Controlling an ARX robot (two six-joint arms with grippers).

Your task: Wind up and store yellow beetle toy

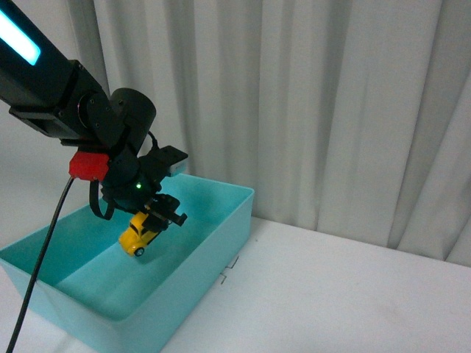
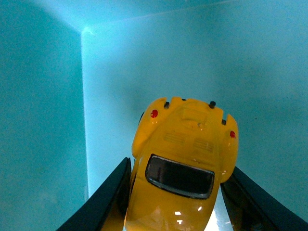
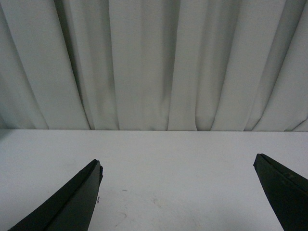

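Note:
The yellow beetle toy (image 1: pixel 137 236) hangs nose-down inside the turquoise bin (image 1: pixel 221 220), a little above its floor. My left gripper (image 1: pixel 152 220) is shut on it. The left wrist view has the toy (image 2: pixel 185 159) filling the space between the two black fingers (image 2: pixel 103 202), its dark rear window and red tail lights facing the camera, with the bin's walls and a corner behind it. My right gripper (image 3: pixel 178 166) does not show in the front view; its own camera shows its black fingers (image 3: pixel 72 202) wide open over bare white table, holding nothing.
The bin stands at the left of a white table (image 1: pixel 331 294). White curtains (image 1: pixel 309 95) hang close behind the table. The left arm's black cable (image 1: pixel 44 250) droops over the bin's near left side.

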